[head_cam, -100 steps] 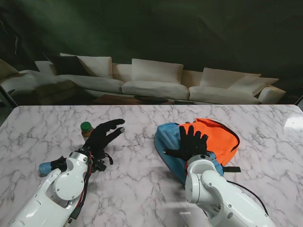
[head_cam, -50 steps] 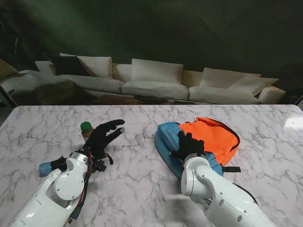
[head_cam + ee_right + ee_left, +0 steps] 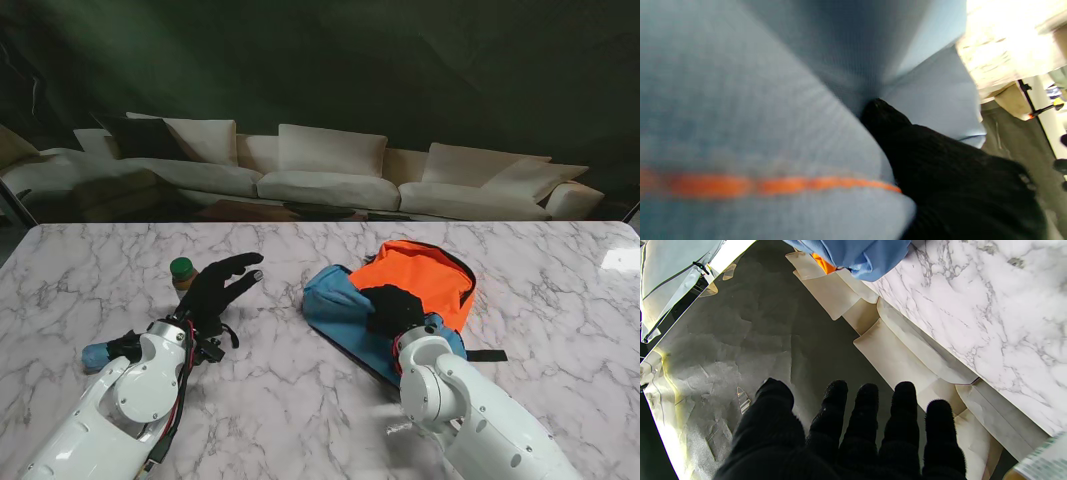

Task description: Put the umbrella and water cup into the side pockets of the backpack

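The orange and blue backpack (image 3: pixel 415 275) lies right of the table's middle, its blue side (image 3: pixel 335 300) turned toward my left. My right hand (image 3: pixel 392 308) is shut on the blue fabric (image 3: pixel 773 100) near an orange trim line (image 3: pixel 773 185). My left hand (image 3: pixel 222 285) hovers open with its fingers (image 3: pixel 867 413) spread, holding nothing. The water cup (image 3: pixel 181 271), brown with a green lid, stands just to the left of that hand; its edge (image 3: pixel 1040 463) shows in the left wrist view. The blue umbrella (image 3: pixel 100 353) lies by my left forearm, mostly hidden.
The marble table (image 3: pixel 290 400) stretches between the two arms. A black strap (image 3: pixel 486 356) trails from the backpack on the right. White sofas (image 3: pixel 320 175) stand beyond the table's far edge.
My right hand went from flat with spread fingers to closed on the backpack. The backpack has been dragged and turned to the left. The left arm has not moved.
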